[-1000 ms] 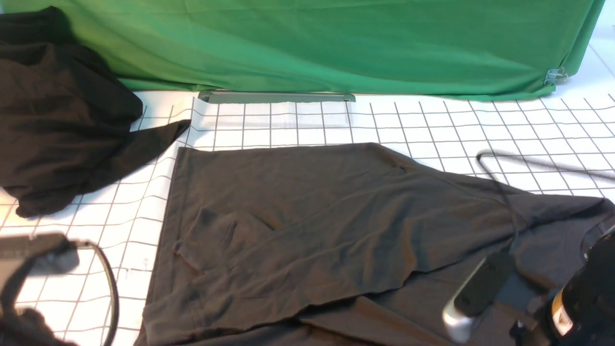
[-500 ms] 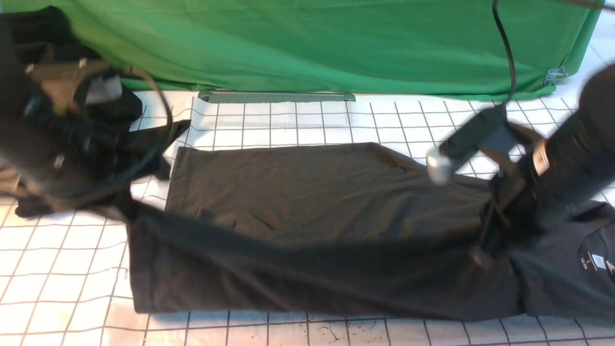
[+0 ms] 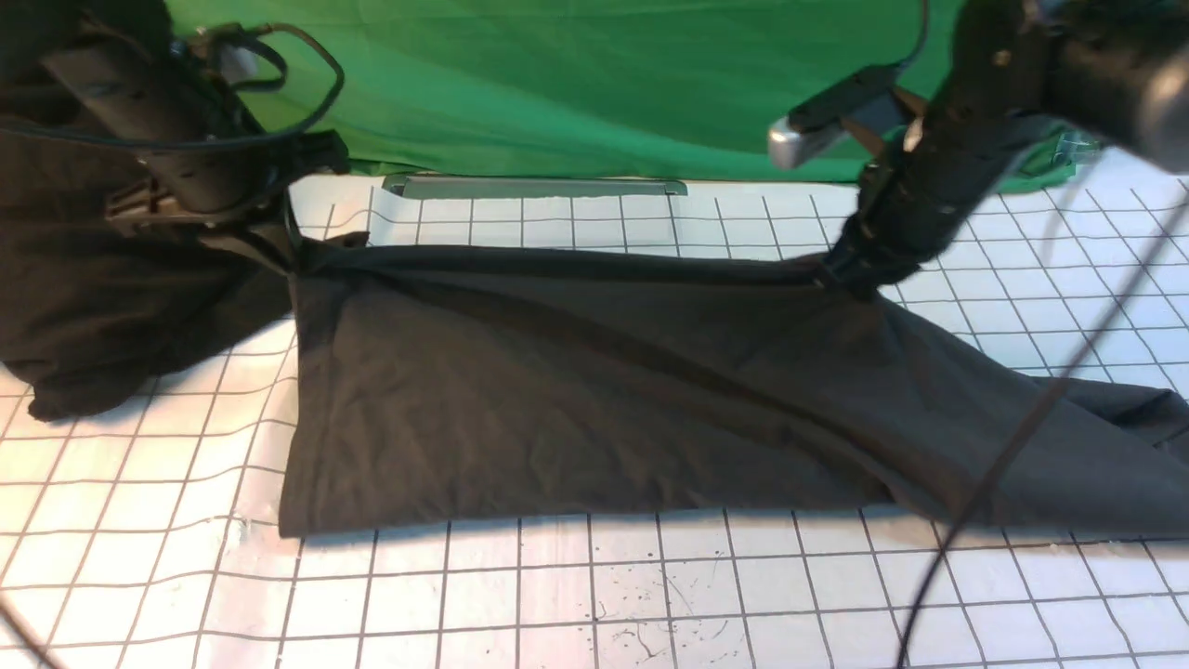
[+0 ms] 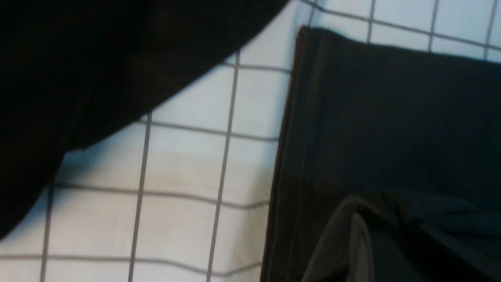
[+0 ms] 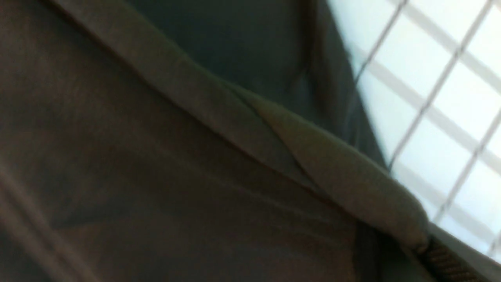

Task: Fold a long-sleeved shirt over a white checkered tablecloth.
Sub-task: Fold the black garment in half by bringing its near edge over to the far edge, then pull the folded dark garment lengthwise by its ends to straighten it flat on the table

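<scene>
The left tool (image 3: 290,246), at about 10 o'clock in the front view, is pinched closed on the far left corner of the shirt (image 3: 576,400). Its fingers are lost against dark fabric and the black arm, so the contact itself is hard to make out. The right tool (image 3: 841,275), at about 2 o'clock, is likewise clamped on the shirt's far edge, its tips buried in a bunch of cloth. Between the two the edge runs as a taut, raised line, and from it the fabric slopes down toward 6 o'clock onto the tablecloth (image 3: 557,604), where the near edge lies flat. Toward 4 o'clock the shirt spreads out and is cut off by the frame; no print or neck label shows. The left wrist view shows only a stitched hem on the grid, a folded lip of cloth close to the lens and a black out-of-focus mass that cannot be identified. The right wrist view is blurred and nearly filled with brownish fabric and a seam, with a wedge of grid at one side. A heap (image 3: 93,307) of blacker cloth sits at 9 o'clock, close to the shirt's corner. A green cloth (image 3: 576,84) hangs across 12 o'clock above a grey strip (image 3: 534,188). A thin cable (image 3: 1003,465) crosses at 4 o'clock.
</scene>
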You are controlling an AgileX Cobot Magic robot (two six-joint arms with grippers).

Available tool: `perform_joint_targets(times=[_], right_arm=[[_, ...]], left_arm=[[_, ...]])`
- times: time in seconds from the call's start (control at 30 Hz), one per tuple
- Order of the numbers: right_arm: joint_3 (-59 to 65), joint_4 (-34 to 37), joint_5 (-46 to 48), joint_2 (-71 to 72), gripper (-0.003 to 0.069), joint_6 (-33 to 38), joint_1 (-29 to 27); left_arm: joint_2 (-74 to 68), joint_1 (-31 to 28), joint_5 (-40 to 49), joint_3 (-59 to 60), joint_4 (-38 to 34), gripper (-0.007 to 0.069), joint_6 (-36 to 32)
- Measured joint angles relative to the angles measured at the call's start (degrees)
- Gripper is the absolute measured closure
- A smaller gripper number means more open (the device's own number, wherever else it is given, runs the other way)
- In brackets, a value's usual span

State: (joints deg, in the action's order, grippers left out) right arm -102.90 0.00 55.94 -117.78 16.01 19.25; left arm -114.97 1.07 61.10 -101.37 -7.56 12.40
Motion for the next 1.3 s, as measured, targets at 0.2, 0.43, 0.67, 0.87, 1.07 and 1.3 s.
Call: perform_joint_targets(times=[0.2,0.43,0.67,0.87,1.07,1.3], right_arm=[[-10.3,-0.5,-3.4,-11.5,0.0637,0.1,0.0],[-12.2,-1.2,-8.4,-15.6,0.0585,-1.5,0.0],[-12.5,-5.0,-12.5,-15.6,0.0412,-7.3,0.0],[-15.2,-16.8,-4.6,-14.4,0.0356,-15.7,-0.1],[-15.9,-20.1,9.1,-7.8,0.0547,-13.4,-1.0],[-7.8,-5.7,13.0,3.1,0.0662,-8.8,-8.9]], left_arm=[[-10.7,-1.2,0.2,-9.8,0.2,0.0609,0.0],[-14.2,-1.2,-1.4,-12.0,-0.1,0.0592,-0.8],[-14.2,-1.2,-5.7,-12.0,0.1,0.0435,-2.1],[-14.2,-1.2,-5.9,-15.5,0.2,0.0241,-4.3],[-12.5,-0.7,6.3,-20.5,-0.9,0.0348,-11.5],[-2.4,3.8,7.8,-7.2,-4.3,0.0622,-17.3]])
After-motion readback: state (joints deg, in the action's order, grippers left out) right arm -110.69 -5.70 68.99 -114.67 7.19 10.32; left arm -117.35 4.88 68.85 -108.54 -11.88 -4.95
